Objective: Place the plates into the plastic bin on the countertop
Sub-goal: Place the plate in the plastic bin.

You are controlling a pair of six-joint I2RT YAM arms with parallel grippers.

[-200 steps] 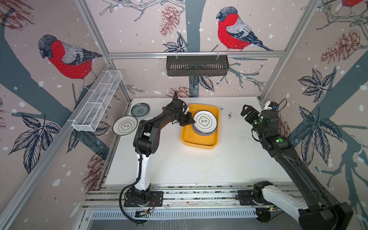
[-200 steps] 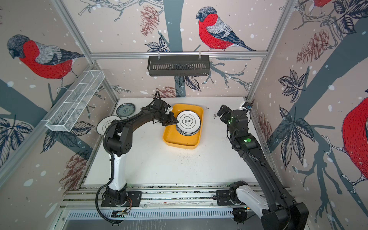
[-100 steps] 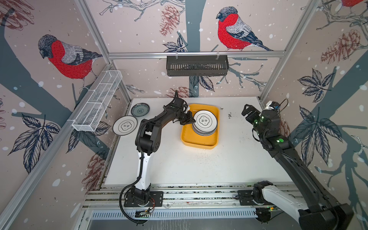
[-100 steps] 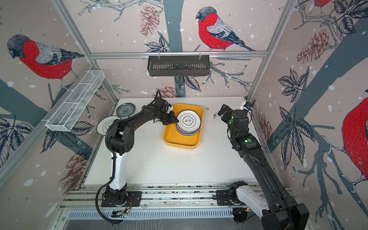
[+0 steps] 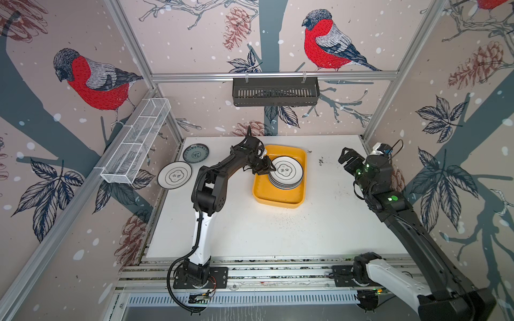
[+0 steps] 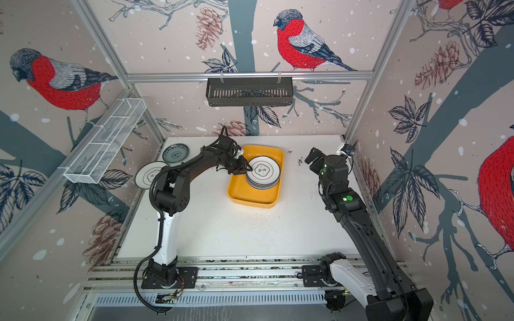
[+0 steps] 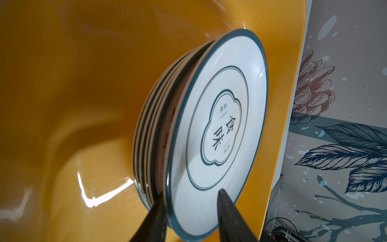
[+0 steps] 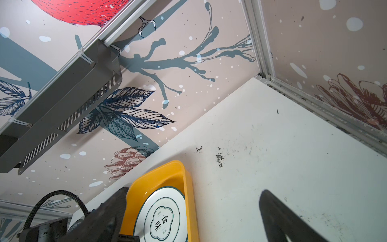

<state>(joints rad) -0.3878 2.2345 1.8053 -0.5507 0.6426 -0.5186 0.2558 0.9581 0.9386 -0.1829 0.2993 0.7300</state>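
My white, speckled surface (image 5: pixel 278 230) sits inside walls (image 5: pixel 194 41) printed with bullfinches and pinecones. A black slotted rack (image 5: pixel 275 91) hangs on the back rail and a wire basket (image 5: pixel 136 141) on the left wall. The plastic bin (image 5: pixel 278 198) lies toward the back, with a stack of plates (image 5: pixel 285 185) inside. My left claw (image 7: pixel 191 194) stands parted around the top plate (image 7: pixel 219 125) at its rim, not pinching. My right claw (image 5: pixel 347 159) gapes empty over bare surface. A teal plate (image 5: pixel 195 153) and a flower-outline plate (image 5: pixel 174 175) lie at the left edge. The lower plates show only their rims, so I cannot tell their patterns.
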